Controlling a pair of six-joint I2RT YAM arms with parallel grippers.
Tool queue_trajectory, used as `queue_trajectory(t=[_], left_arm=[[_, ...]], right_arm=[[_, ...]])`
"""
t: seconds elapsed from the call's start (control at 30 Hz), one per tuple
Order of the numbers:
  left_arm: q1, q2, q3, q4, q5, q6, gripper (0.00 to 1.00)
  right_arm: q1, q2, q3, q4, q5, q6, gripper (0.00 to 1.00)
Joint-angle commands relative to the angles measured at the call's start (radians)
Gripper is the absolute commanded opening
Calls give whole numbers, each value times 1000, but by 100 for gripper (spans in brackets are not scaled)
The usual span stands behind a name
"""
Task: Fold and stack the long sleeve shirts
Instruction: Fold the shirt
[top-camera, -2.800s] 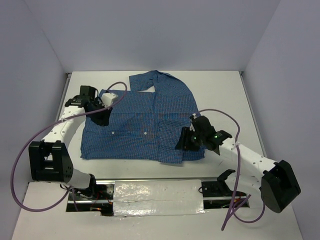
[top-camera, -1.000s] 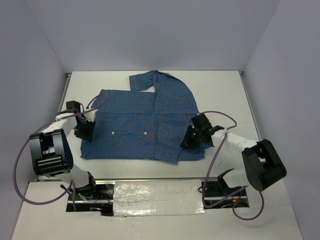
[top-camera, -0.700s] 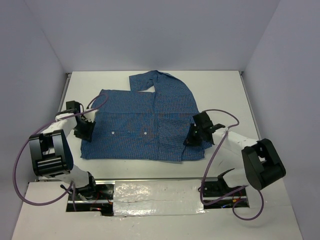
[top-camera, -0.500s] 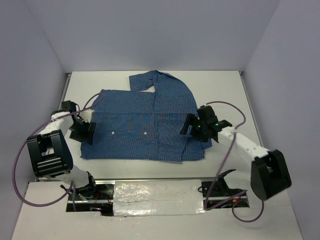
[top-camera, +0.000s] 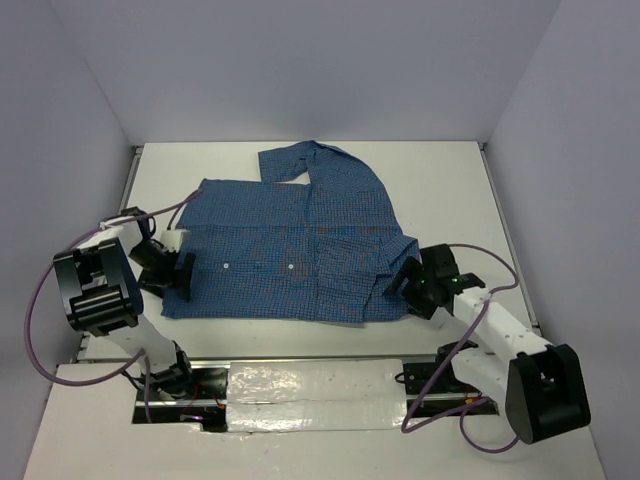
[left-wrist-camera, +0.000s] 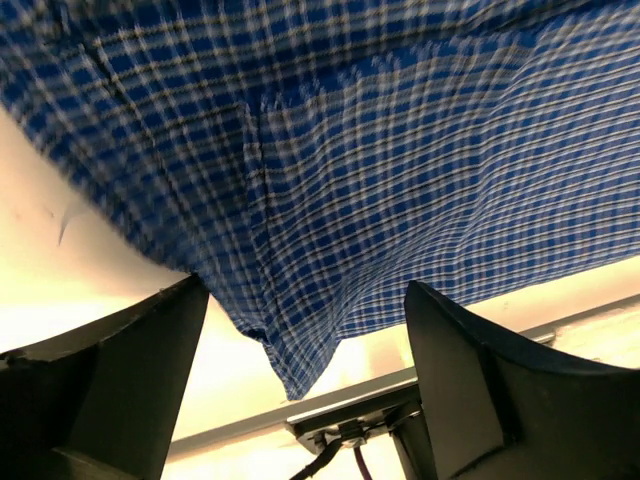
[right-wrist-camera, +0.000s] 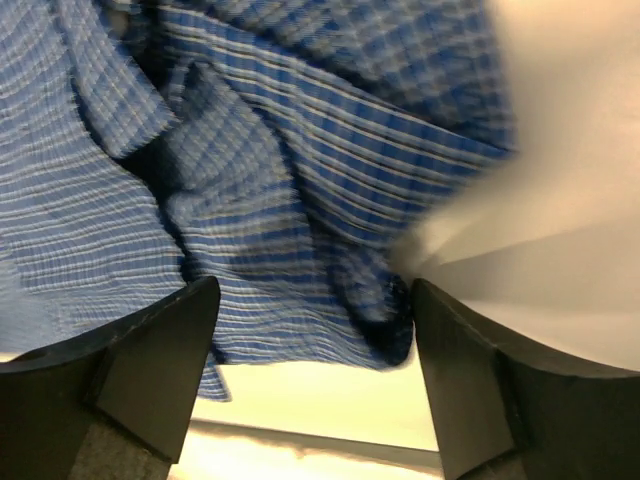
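Lying flat on the bench (top-camera: 440, 180), the blue checked shirt (top-camera: 290, 245) spans from one pincer to the other. The left pincer (top-camera: 180, 271) and right pincer (top-camera: 403, 280) stand agape at its side edges, clamping nothing. Judged light, limp and easily creased (soft cloth throughout), it is best taken at a hem corner (left-wrist-camera: 296, 372).

The shirt (top-camera: 290, 250) is showing as thin woven cloth, finely checked, matt and softly creased. Under the shirt, the table (top-camera: 440, 180) is looking smooth, matt and white. At the shirt's hem, the fingers (left-wrist-camera: 120, 380) of the left gripper (left-wrist-camera: 305, 290) are appearing as matt black plastic. On the shirt's near side, a crinkled strip (top-camera: 310, 385) is shining glossily.
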Motion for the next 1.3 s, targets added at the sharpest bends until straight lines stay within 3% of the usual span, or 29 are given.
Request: queue_trajectory(t=[0.0, 0.1, 0.13, 0.17, 0.2, 0.23, 0.3, 0.33, 0.47, 0.6, 0.63, 0.67, 0.7, 0.73, 0.77, 0.8, 0.83, 0.87, 0.97, 1.03, 1.07, 1.1, 1.13, 1.17, 1.27], left_arm=[[1, 35, 24, -22, 110, 42, 92], [-4, 60, -9, 1, 97, 61, 74], [-4, 69, -38, 21, 91, 64, 48], [-2, 74, -49, 24, 92, 68, 32], [-4, 72, -60, 24, 88, 70, 13], [-2, 53, -80, 30, 69, 64, 0], [-2, 19, -98, 10, 64, 78, 0], [-2, -24, -102, -10, 57, 91, 0], [-2, -153, -123, -135, -17, 142, 0], [-1, -211, -152, -220, -70, 177, 0], [-2, -205, -157, -234, -66, 183, 3], [-1, -205, -161, -243, -61, 184, 11], [-2, -204, -170, -249, -58, 182, 26], [-1, -207, -175, -252, -63, 176, 58], [-2, -207, -175, -261, -61, 179, 83], [-2, -208, -165, -289, -57, 187, 99], [-2, -207, -146, -301, -49, 191, 99], [-2, -204, -119, -312, -49, 191, 99], [-4, -152, 126, -294, -23, 136, 99], [-15, -45, 420, -266, 40, 50, 90], [-51, 3, 616, -258, 105, 17, 86], [-79, 102, 700, -249, 133, -38, 78], [-110, 153, 784, -239, 153, -62, 76], [-178, 208, 929, -211, 161, -91, 76], [-315, 412, 1164, -171, 150, -161, 82]], right_arm=[[-2, 99, -19, 104, -42, -7, 80], [-3, 142, -33, 137, -77, -24, 65], [-3, 141, -34, 141, -82, -20, 58], [-2, 136, -37, 133, -85, -18, 42], [-3, 126, -37, 124, -99, -14, 34], [-3, 89, -34, 93, -103, -6, 18], [-2, 37, -27, 37, -94, 0, 2], [-2, -27, -12, -3, -79, 11, 0], [-2, -213, 36, -267, 5, 45, 0], [0, -351, 49, -370, 10, 91, 0], [1, -367, 32, -382, -13, 95, 7], [1, -368, 24, -390, -21, 98, 20], [1, -368, 19, -402, -24, 97, 35], [1, -368, 27, -416, -22, 95, 59], [1, -371, 45, -459, 8, 95, 70], [1, -382, 106, -480, 33, 88, 85], [1, -388, 149, -491, 63, 77, 95], [1, -388, 195, -498, 135, 62, 97], [1, -327, 384, -405, 217, -62, 98], [1, -193, 516, -341, 220, -190, 97], [1, -140, 557, -299, 219, -226, 96], [-2, -26, 640, -285, 200, -259, 96], [0, 30, 679, -268, 187, -303, 96], [0, 81, 714, -261, 177, -319, 96], [1, 223, 802, -203, 140, -354, 95]])
